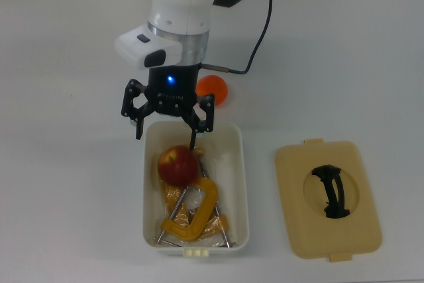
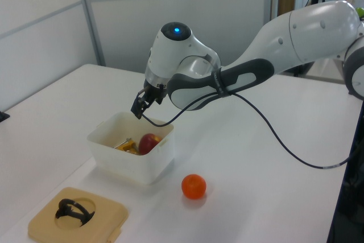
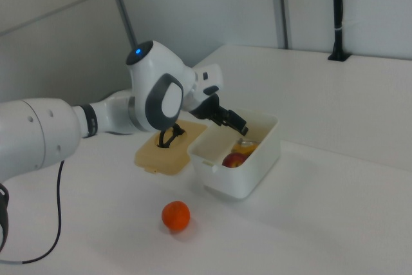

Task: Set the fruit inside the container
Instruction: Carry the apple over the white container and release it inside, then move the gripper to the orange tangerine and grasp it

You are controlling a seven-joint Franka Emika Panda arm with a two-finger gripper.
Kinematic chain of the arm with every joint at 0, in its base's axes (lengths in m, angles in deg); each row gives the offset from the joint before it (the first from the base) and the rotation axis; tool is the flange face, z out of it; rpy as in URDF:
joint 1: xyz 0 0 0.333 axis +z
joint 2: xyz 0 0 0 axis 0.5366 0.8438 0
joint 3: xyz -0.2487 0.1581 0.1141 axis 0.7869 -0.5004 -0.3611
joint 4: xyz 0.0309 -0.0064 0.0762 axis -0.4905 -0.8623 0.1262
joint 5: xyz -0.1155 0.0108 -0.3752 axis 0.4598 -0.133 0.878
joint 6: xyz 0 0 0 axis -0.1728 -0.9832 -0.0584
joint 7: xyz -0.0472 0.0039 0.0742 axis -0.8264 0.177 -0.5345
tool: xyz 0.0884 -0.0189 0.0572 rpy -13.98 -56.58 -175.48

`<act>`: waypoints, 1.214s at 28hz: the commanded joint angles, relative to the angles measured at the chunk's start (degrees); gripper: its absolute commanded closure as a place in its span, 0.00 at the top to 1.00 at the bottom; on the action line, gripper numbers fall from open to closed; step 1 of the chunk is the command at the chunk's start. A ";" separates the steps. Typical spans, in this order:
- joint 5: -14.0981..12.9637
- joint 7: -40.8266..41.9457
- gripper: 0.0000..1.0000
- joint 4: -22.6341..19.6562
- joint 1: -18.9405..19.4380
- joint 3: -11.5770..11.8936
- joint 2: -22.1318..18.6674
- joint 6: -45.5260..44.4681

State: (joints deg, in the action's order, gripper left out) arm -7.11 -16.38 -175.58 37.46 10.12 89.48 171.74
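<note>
The end effector [image 1: 167,118] hangs spread and empty over the white tub's [image 1: 240,183] near rim, because the red apple [image 1: 177,165] lies just below it inside, on the yellow clamps [image 1: 192,220]. The orange [image 1: 212,90] waits on the table [image 1: 66,183] just beyond, outside the tub.

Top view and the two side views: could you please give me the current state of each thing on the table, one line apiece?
Apple: inside the container, on the clamps, released.
Orange: on the table, outside the container.
Container: open, lid off.
Lid: flat on the table beside the container, handle up.
Yellow clamps: lying in the container.
Gripper: fingers open, empty, above the container's end.
</note>
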 commanded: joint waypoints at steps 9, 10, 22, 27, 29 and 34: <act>-4.73 5.12 1.00 -9.63 0.53 -3.39 -9.48 -23.51; -5.60 5.91 1.00 -9.72 0.53 -3.39 -9.48 -24.65; -8.07 8.73 1.00 -12.97 0.62 -5.24 -6.41 -26.60; -8.07 8.65 1.00 -13.41 0.62 -7.17 -5.26 -26.60; -7.90 8.47 1.00 -13.76 0.62 -8.05 -4.48 -26.42; -7.02 8.20 1.00 -13.85 0.71 -9.19 -2.19 -26.16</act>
State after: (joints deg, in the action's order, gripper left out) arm -14.28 -8.94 -188.92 37.84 1.45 85.75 145.61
